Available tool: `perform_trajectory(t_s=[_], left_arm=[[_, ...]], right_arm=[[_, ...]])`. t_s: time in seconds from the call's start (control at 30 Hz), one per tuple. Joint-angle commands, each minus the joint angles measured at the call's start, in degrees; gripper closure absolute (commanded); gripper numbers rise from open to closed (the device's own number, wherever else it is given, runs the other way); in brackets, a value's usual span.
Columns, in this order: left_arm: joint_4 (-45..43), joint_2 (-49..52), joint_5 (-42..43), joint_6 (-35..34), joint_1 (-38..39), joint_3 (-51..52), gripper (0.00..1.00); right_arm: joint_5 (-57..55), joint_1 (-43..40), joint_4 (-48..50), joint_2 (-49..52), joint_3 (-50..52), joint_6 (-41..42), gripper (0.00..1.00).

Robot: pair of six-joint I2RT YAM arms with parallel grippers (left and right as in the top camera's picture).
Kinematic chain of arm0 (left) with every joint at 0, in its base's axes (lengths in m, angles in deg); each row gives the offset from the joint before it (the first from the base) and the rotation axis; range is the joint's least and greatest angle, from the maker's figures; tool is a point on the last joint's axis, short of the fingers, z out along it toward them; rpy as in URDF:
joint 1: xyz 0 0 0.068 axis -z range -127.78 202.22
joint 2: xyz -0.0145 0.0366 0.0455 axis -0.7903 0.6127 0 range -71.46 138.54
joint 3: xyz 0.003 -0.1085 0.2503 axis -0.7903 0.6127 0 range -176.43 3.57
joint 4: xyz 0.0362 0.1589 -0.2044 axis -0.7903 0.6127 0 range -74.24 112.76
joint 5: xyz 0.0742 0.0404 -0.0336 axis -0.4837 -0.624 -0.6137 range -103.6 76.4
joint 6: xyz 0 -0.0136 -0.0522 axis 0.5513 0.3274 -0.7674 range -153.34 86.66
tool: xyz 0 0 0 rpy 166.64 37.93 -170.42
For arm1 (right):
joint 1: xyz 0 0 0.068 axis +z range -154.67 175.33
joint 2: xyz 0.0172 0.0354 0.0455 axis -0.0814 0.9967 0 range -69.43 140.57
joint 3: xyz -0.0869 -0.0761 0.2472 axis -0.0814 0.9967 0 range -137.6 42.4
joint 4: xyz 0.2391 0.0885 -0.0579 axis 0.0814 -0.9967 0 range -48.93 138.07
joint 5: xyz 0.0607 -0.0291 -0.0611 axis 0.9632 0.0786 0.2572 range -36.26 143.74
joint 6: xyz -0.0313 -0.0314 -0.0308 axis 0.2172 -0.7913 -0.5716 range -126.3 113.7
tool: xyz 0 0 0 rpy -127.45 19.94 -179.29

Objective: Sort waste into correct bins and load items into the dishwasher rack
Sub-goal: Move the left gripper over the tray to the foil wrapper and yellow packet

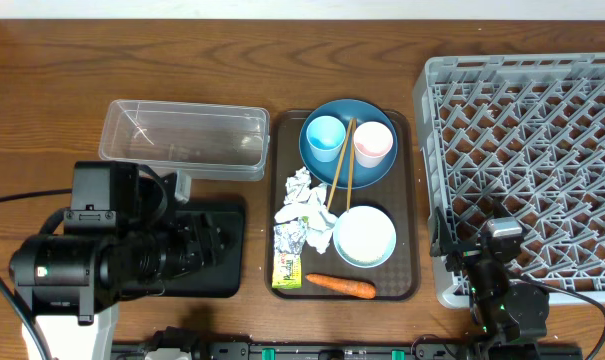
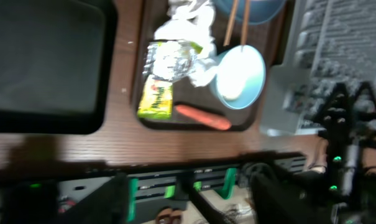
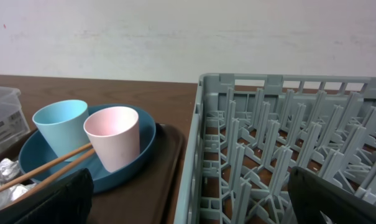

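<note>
— Where does the waste lie?

— All on the brown serving tray (image 1: 414, 200) in mid-bench. From overhead, the crumpled napkins (image 1: 302, 205) are left of the bowl (image 1: 364, 237), and the yellow-green wrapper (image 1: 287, 268) and carrot (image 1: 340, 285) lie along the near edge. The clear tub (image 1: 182, 138) and black tray (image 1: 227, 272) sit to its left, the grey rack (image 1: 542, 120) to its right.

— And the left wrist camera?

— Blurred, but closer: wrapper (image 2: 155, 99), carrot (image 2: 203, 117), bowl (image 2: 240, 74) and part of the black tray (image 2: 45, 62). The left jaws stand apart with nothing between them, over the black tray.

— What does only the right wrist give?

— A side look. The light blue cup (image 3: 60, 124) and pink cup (image 3: 113, 140) stand upright on the dark blue plate (image 3: 144, 146). The chopsticks (image 3: 51, 165) rest across its rim, and the rack (image 3: 268, 137) pegs are just beside. The right jaws gape wide, holding nothing.
</note>
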Motion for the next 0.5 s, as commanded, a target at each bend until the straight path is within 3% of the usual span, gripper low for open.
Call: perform_trajectory(t_s=[0.0,0.17,0.47], left_arm=[[0.46,-0.70,-3.91,-0.50,-0.17,0.63,0.46],[0.26,-1.36,-5.66,-2.36,-0.17,0.63,0.64],[-0.15,-1.77,-10.14,-4.42,-0.17,1.25,0.65]], right_arm=[[0.02,0.55,-0.24,-0.09,0.09,-0.26,0.01],[0.02,0.55,-0.24,-0.09,0.09,-0.26,0.01],[0.02,0.55,-0.24,-0.09,0.09,-0.24,0.01]])
